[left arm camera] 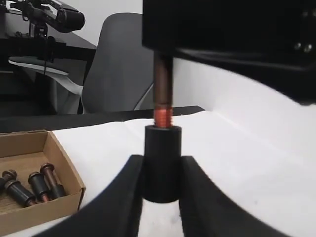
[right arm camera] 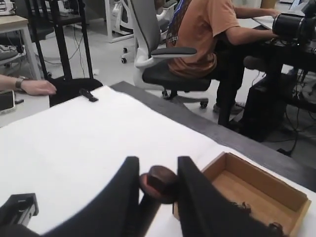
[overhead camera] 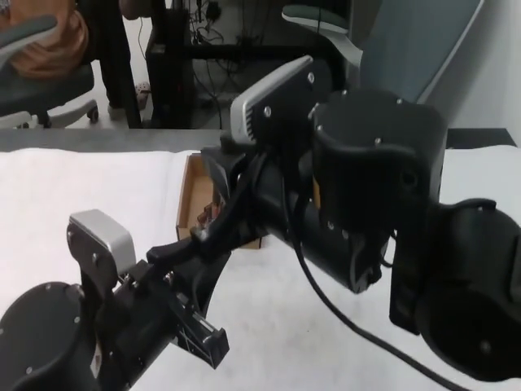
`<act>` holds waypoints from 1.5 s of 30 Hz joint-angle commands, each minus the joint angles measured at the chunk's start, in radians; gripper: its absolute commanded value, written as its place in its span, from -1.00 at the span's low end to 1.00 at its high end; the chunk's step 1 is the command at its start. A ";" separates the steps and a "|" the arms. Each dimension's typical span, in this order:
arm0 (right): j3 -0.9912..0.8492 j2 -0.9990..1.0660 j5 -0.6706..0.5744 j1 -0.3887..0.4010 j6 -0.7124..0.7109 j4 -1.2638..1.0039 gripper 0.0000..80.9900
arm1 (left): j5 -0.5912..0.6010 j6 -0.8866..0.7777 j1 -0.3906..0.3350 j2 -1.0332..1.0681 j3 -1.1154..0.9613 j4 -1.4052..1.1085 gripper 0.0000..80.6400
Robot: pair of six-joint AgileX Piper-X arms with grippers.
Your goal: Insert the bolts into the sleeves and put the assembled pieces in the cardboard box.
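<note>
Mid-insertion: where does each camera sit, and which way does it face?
High view: behind the arms, facing forward and down over the bench to the box.
Left wrist view: on the left wrist, facing along the left gripper, shut on the sleeve under the bolt.
Right wrist view: on the right wrist, facing past the right gripper, shut on the bolt, toward the box.
Shared: all three show the box.

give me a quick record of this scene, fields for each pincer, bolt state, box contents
left pincer: shut on the black sleeve, held upright
right pincer: shut on the bolt near its head
bolt state: threaded tip at the sleeve's mouth, shank mostly outside
cardboard box: several assembled pieces lying inside
surface: white cloth
</note>
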 commanded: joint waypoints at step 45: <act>-0.323 -0.347 0.225 0.009 0.052 0.937 0.62 | 0.082 0.155 0.293 0.708 -1.037 1.168 -0.95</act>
